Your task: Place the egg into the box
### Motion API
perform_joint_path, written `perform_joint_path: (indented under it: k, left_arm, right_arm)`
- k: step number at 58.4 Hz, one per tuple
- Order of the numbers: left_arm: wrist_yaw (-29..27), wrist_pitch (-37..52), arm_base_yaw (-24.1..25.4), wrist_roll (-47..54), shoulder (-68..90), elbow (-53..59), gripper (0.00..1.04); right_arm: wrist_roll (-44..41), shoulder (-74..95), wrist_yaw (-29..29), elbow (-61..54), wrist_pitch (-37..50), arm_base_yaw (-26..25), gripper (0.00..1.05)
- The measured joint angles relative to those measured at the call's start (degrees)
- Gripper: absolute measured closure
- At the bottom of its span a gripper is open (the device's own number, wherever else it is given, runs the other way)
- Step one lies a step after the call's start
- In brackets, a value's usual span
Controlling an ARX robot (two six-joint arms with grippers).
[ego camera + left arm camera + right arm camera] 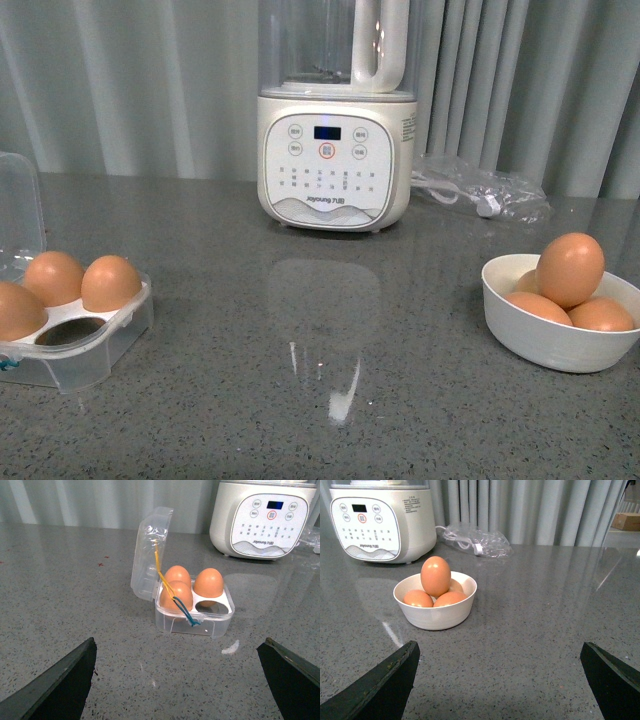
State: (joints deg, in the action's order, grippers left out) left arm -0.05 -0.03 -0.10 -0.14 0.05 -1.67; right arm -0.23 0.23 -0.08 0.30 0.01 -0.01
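1. Plainly, the left jaws stand wide apart and empty, low over the surface (75, 605), facing the box (200, 625).
2. The right jaws are likewise wide apart and empty, facing the bowl (437, 617).
3. The egg (435, 575) sits on top of the other eggs (418, 599) in the white bowl, at the robot's right, well apart from the box.
4. The box is at the robot's left, with its clear lid (150, 550) standing open. Three eggs (208, 582) fill three cups and one cup (216, 608) is empty. A yellow and a blue band (176, 600) trail over the box.
5. The surface is grey speckled stone, glossy, with pale reflections.
6. A cream blender (335, 165) with a touch panel stands at the back, in the middle. To its right lies a clear bag (480, 195) holding a white cord.
7. A pale pleated curtain (120, 80) closes off the room behind.
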Motion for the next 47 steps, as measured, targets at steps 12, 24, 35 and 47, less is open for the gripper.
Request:
perform_joint_path:
  k: [12, 24, 35, 47]
  left_arm:
    - [0.0, 0.0, 0.0, 0.0, 0.0, 0.0, 0.07]
    - [0.0, 0.0, 0.0, 0.0, 0.0, 0.0, 0.07]
    - [0.0, 0.0, 0.0, 0.0, 0.0, 0.0, 0.07]
    - [0.0, 0.0, 0.0, 0.0, 0.0, 0.0, 0.07]
  right_arm:
    - [0.0, 0.0, 0.0, 0.0, 0.0, 0.0, 0.07]
    - [-0.7, 6.3, 12.4, 0.7, 6.1, 3.1, 0.07]
    - [-2.4, 29.8, 12.9, 8.4, 29.2, 3.6, 0.07]
    - [-2.1, 53.0, 8.8, 19.6, 39.7, 3.5, 0.07]
